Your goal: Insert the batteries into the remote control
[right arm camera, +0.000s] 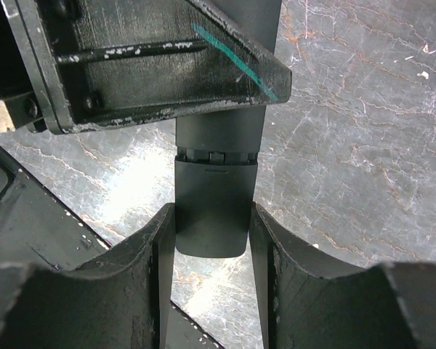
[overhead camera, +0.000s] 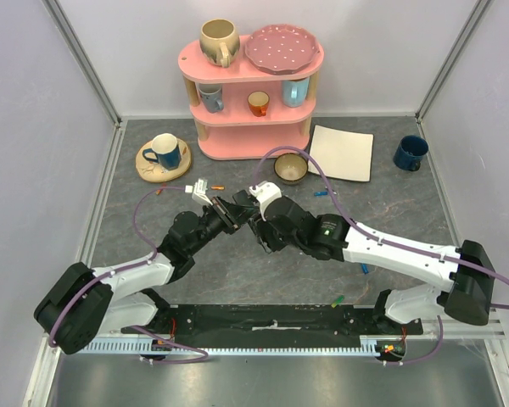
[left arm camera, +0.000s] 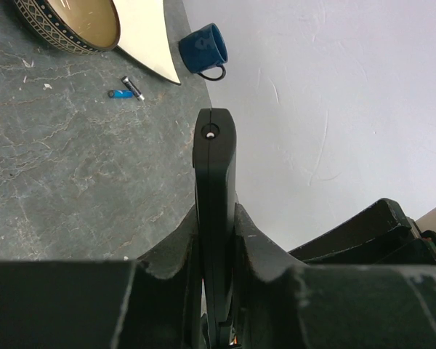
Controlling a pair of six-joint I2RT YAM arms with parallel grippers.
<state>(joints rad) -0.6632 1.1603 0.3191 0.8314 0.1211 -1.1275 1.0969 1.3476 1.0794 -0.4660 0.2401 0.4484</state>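
Note:
The black remote control (left arm camera: 216, 167) is held edge-on above the table in my left gripper (left arm camera: 216, 218), which is shut on it. In the right wrist view the remote's lower end (right arm camera: 212, 218), with a seam across it, sits between my right gripper's (right arm camera: 213, 211) fingertips, which touch both its sides. Both grippers meet over the table's middle: the left gripper (overhead camera: 227, 212) and the right gripper (overhead camera: 259, 219). A blue battery (left arm camera: 118, 93) and a dark one (left arm camera: 133, 87) lie on the table. Orange (overhead camera: 218, 187), blue (overhead camera: 322, 193) and green (overhead camera: 338, 300) batteries also lie loose.
A pink shelf (overhead camera: 253, 119) with mugs and a plate stands at the back. A patterned bowl (overhead camera: 290, 168), a cream mat (overhead camera: 342, 153) and a blue mug (overhead camera: 410, 153) are behind the grippers. Another blue mug sits on a wooden coaster (overhead camera: 164, 161) at the back left.

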